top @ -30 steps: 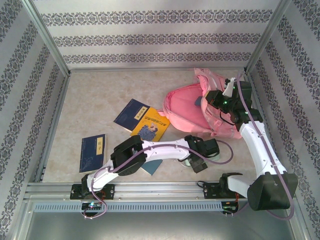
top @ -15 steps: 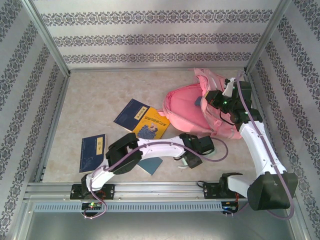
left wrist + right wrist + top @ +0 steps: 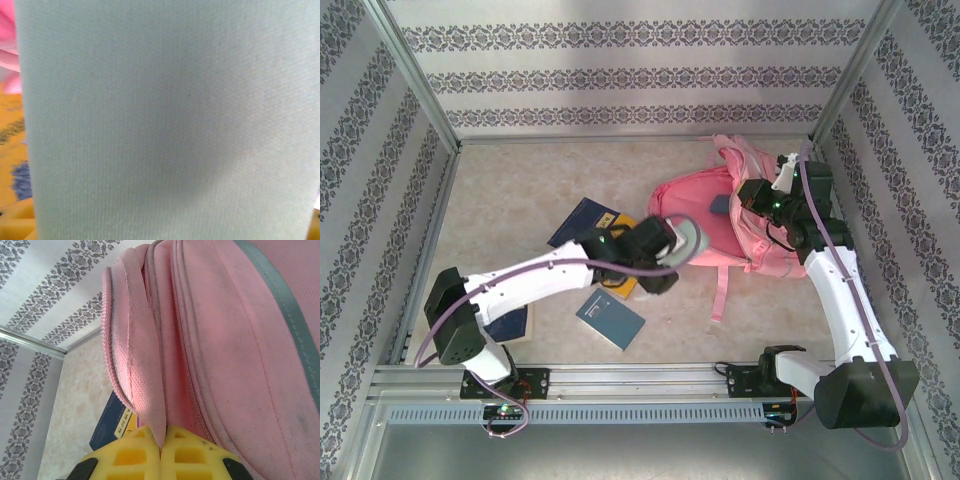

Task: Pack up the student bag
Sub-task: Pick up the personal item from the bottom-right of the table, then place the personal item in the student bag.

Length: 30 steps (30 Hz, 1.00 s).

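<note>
The pink student bag (image 3: 715, 225) lies at the back right of the table, its mouth facing left. My right gripper (image 3: 765, 200) is shut on the bag's pink fabric edge (image 3: 140, 365), which is pinched between the yellow pads (image 3: 132, 455) and held up. My left gripper (image 3: 672, 248) is shut on a pale green pencil case (image 3: 688, 238) and hangs just left of the bag's mouth. That pale green fabric (image 3: 165, 120) sits right against the left wrist camera, hiding the fingers.
A dark blue book (image 3: 582, 218) and a yellow book (image 3: 620, 285) lie under the left arm. A teal book (image 3: 610, 320) lies near the front edge and another blue book (image 3: 515, 322) sits by the left arm's base. A pink strap (image 3: 720, 290) trails toward the front. Metal frame posts border the table.
My left gripper closed on the pencil case near the front centre, then lifted it back and left to the bag's mouth. The teal book is uncovered. The right gripper kept its hold.
</note>
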{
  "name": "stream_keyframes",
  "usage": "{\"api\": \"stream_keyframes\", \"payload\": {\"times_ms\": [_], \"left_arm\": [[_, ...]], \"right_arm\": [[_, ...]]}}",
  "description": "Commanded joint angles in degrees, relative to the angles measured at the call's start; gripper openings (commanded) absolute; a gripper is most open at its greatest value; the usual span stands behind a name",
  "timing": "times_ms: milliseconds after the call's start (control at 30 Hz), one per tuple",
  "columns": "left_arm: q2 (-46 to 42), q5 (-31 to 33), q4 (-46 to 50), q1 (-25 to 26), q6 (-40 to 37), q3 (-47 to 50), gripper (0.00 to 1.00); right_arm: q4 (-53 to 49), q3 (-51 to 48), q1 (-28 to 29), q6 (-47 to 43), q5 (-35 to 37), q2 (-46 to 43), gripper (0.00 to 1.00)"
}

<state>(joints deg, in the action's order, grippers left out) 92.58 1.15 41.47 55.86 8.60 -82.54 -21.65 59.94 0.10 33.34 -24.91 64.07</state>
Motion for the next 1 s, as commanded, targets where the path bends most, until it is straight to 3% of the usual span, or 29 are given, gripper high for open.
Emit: {"api": "stream_keyframes", "payload": {"times_ms": [0, 233, 333, 400, 567, 800, 967], "left_arm": [[5.84, -1.41, 3.65, -3.12, -4.16, -9.42, 0.62], [30.78, -6.55, 17.85, -8.77, -11.37, -42.83, 0.6], [37.8, -8.26, 20.66, -9.12, -12.89, -51.24, 0.6], [40.36, -8.16, 20.36, -9.7, -11.83, -53.55, 0.6], [42.6, -16.32, 15.39, -14.1, -4.78, -53.5, 0.58], [49.5, -13.11, 17.02, -14.89, -7.41, -65.44, 0.62], [51.53, -9.95, 13.16, -14.88, -10.55, -66.08, 0.62]], "right_arm": [[5.81, 2.96, -0.06, -2.22, -6.13, -0.88, 0.0], [7.63, 3.33, 0.87, -4.16, -9.03, -2.28, 0.0], [7.94, 3.65, 0.96, -3.63, -9.52, -1.55, 0.0], [8.27, 3.87, 0.96, -3.09, -9.72, -1.0, 0.0], [9.19, 3.67, 0.91, -2.56, -9.99, -0.69, 0.0], [12.31, 0.82, 1.9, -4.63, -9.99, -1.5, 0.0], [13.46, 0.87, 2.98, -5.99, -10.95, -1.74, 0.0]]}}
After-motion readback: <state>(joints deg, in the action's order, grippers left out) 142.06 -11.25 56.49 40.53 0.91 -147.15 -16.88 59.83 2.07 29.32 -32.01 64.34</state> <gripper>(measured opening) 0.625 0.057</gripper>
